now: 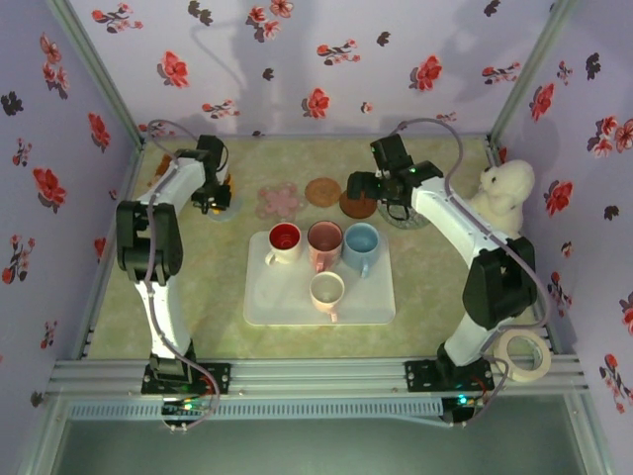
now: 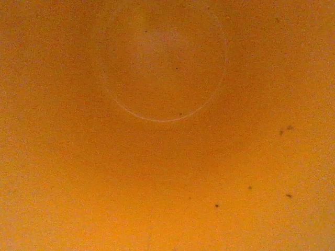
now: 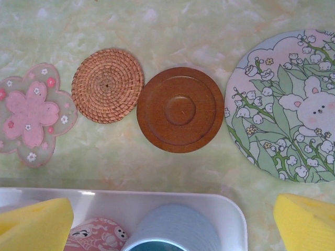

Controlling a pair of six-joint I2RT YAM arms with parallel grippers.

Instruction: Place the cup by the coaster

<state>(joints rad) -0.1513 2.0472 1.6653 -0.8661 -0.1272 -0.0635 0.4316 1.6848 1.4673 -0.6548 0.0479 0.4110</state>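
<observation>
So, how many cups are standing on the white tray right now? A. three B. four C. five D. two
B: the white tray holds four cups. A red cup, a pink cup and a blue cup stand in a row, with a cream cup nearer the arms.

— What do you look like from above?
— White shells with black joints: my left arm (image 1: 163,237) on the left of the frame, my right arm (image 1: 465,233) on the right. Each has a black base and trails a thin grey cable (image 1: 440,124).
— And your fingertips?
— Yellow foam pads (image 3: 34,225) (blunt wedges, slightly grainy), in the bottom corners of the right wrist view.
</observation>
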